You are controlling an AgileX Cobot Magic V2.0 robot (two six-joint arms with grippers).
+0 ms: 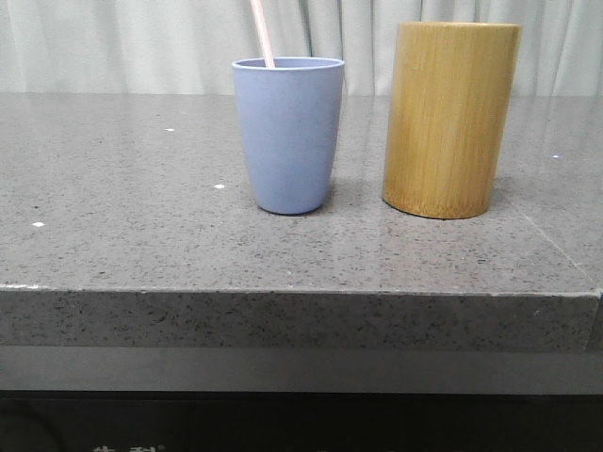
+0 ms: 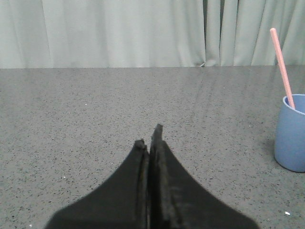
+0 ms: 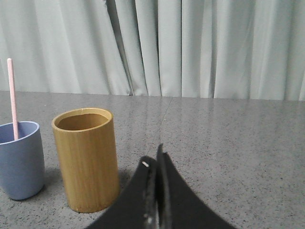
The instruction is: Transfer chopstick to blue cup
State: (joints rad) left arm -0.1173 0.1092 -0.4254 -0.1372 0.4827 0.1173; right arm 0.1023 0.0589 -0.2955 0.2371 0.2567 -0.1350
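The blue cup (image 1: 288, 134) stands upright on the grey table, left of the bamboo holder. A pinkish chopstick (image 1: 262, 33) leans inside it and sticks out above the rim. The cup (image 2: 291, 136) and the chopstick (image 2: 282, 67) also show in the left wrist view, and both the cup (image 3: 19, 159) and the chopstick (image 3: 12, 98) show in the right wrist view. My left gripper (image 2: 148, 136) is shut and empty, low over bare table, well apart from the cup. My right gripper (image 3: 153, 155) is shut and empty, beside the bamboo holder. Neither gripper shows in the front view.
A tall tan bamboo holder (image 1: 449, 118) stands right of the blue cup; its inside looks empty in the right wrist view (image 3: 86, 157). The table's front edge (image 1: 301, 294) runs across the front view. Pale curtains (image 3: 190, 47) hang behind.
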